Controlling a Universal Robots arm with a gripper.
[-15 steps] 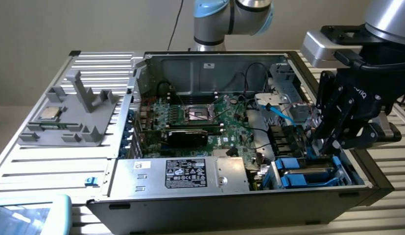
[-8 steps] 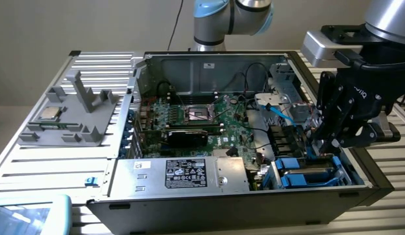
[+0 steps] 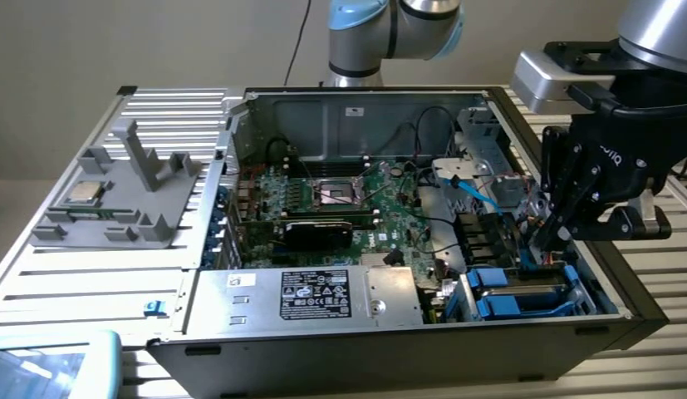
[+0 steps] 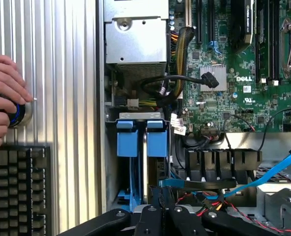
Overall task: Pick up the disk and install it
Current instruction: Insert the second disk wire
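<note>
The disk [image 3: 522,293] sits in the drive bay at the near corner of the open computer case, on the exterior view's right. Its bright blue carrier tabs [image 4: 135,138] stand side by side, with a silver edge between them. My gripper [image 3: 552,239] hangs just above the far end of that bay, beside the case wall. Its black fingers [image 4: 150,219] are drawn together, so it is shut. Nothing is pinched between the tips. A blue flat cable [image 4: 194,183] runs across just in front of them.
The motherboard [image 3: 343,204] fills the case's middle, and a silver box with a black-and-white sticker [image 3: 316,293] sits at the near edge. A grey fixture holding a small chip [image 3: 83,193] is outside on the exterior view's left. A person's hand [image 4: 2,101] rests on a knob above a keyboard [image 4: 17,189].
</note>
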